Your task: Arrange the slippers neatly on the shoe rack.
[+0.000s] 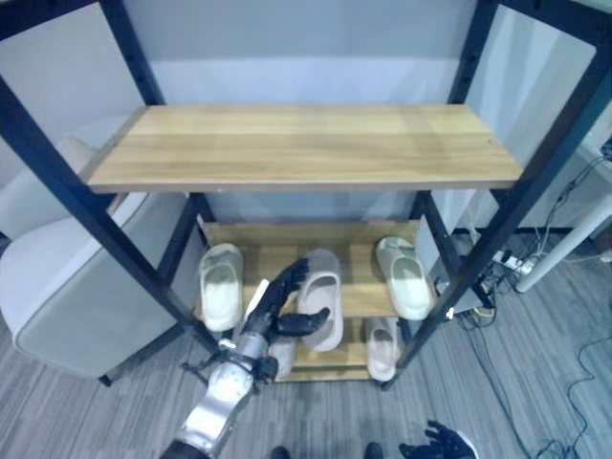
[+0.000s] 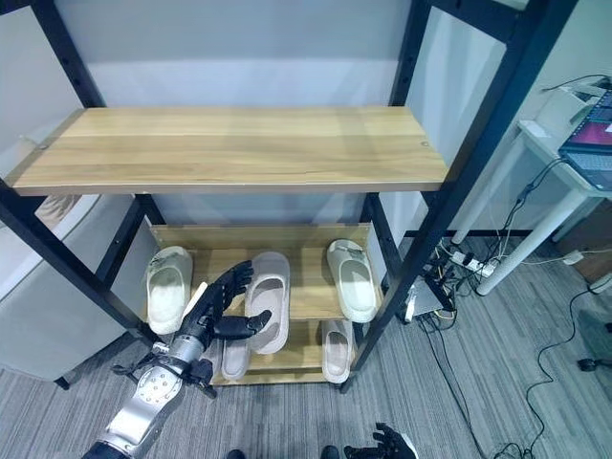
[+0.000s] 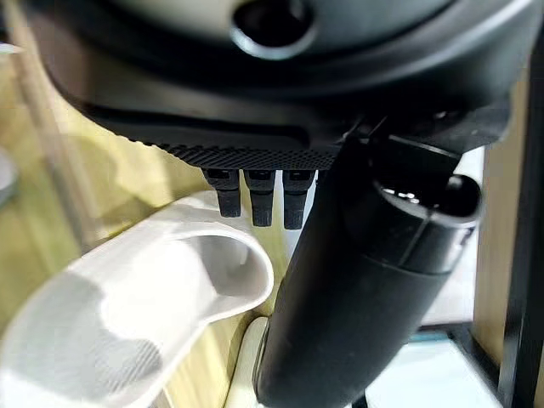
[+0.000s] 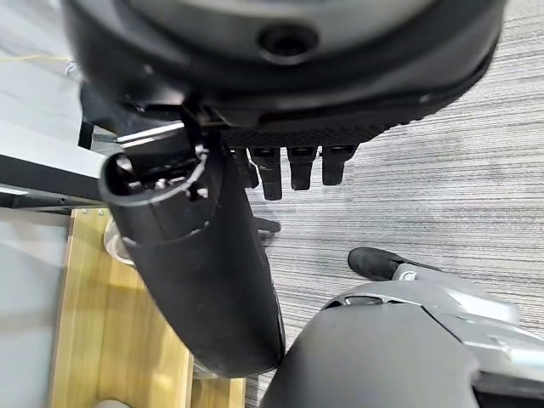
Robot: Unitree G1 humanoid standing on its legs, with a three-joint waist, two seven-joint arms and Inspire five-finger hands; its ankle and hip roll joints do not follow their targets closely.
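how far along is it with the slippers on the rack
Partway. Done: two pale slippers lie flat on the middle shelf. In hand: the left hand, fingers open, is at the middle slipper, which overhangs the shelf's front edge. Left: two slippers on the bottom shelf. The right hand hangs low.

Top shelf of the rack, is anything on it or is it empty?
Empty: the top shelf shows bare wood from end to end; the slippers sit on lower shelves.

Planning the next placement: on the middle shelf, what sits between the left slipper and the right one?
In the left eye view, a third slipper lies between the left slipper and the right slipper, with the left hand open at it.
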